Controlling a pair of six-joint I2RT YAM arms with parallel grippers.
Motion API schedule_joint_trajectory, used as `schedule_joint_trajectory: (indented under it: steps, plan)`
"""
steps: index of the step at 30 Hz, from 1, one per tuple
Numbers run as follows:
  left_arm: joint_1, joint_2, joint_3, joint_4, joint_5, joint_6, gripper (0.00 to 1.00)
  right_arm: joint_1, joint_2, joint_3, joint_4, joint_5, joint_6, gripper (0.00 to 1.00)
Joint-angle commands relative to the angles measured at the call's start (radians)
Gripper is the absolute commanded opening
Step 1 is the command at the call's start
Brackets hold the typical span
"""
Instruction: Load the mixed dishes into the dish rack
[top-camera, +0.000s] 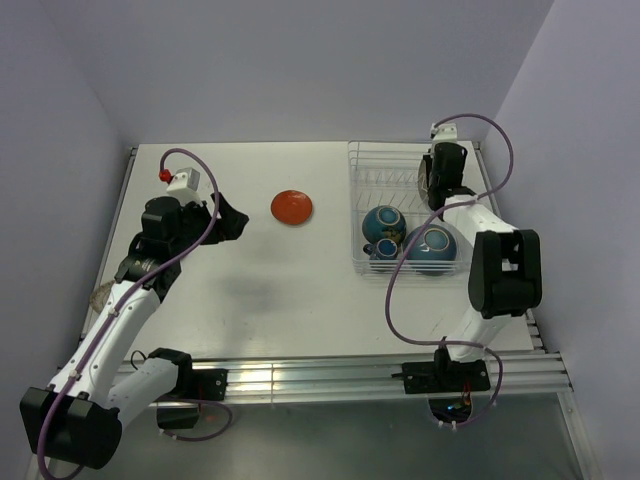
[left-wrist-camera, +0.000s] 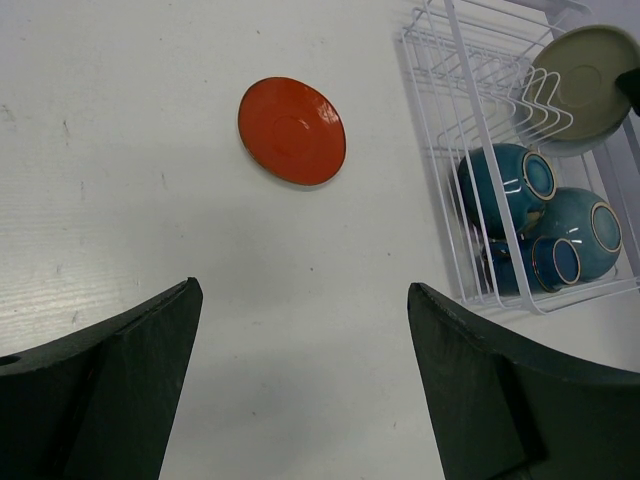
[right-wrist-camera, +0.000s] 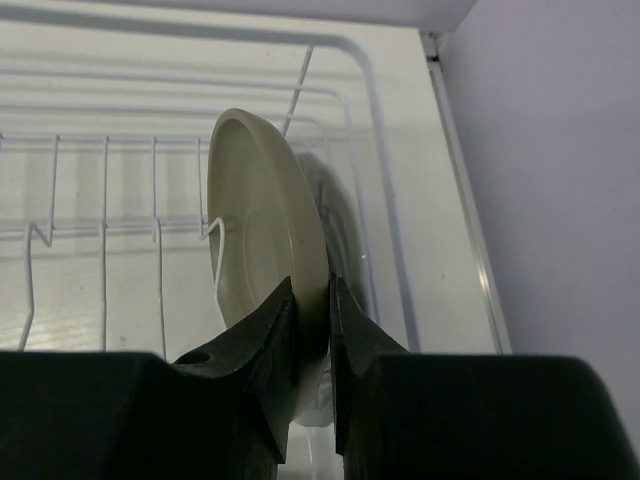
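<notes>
Right wrist view: the right claw (right-wrist-camera: 312, 292) is clamped on the rim of the grey-olive plate (right-wrist-camera: 262, 215), which stands on edge in the far right part of the dish rack (right-wrist-camera: 105, 200). Teal-blue bowls (top-camera: 432, 246) lie at the rack's near end. The left claw (left-wrist-camera: 302, 290) hovers with its fingers apart over the bench (left-wrist-camera: 100, 150). The orange-red plate (left-wrist-camera: 292, 130) lies flat beyond it, left of the rack.

My overhead camera looks steeply down on the whole table (top-camera: 300, 300), with the dish rack (top-camera: 385, 165) far right. My left wrist camera faces that rack from well left of it; my right one peers closely into it.
</notes>
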Motion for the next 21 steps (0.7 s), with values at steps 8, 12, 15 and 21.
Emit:
schedule_joint_trajectory:
  steps: [8, 12, 15, 21]
  plan:
    - [0.011, 0.007, -0.004, 0.031, 0.033, 0.019, 0.90, 0.011, 0.086, 0.111, -0.024, -0.008, 0.042, 0.03]
    - [0.041, 0.034, -0.010, 0.056, 0.128, 0.008, 0.91, 0.011, 0.098, 0.116, -0.046, -0.022, 0.044, 0.20]
    - [0.069, 0.075, -0.014, 0.071, 0.203, -0.009, 0.91, 0.011, 0.089, 0.116, -0.061, -0.025, 0.037, 0.45]
    - [0.095, 0.149, -0.030, 0.129, 0.306, -0.052, 0.89, 0.010, -0.023, 0.058, -0.044, -0.052, -0.005, 0.70]
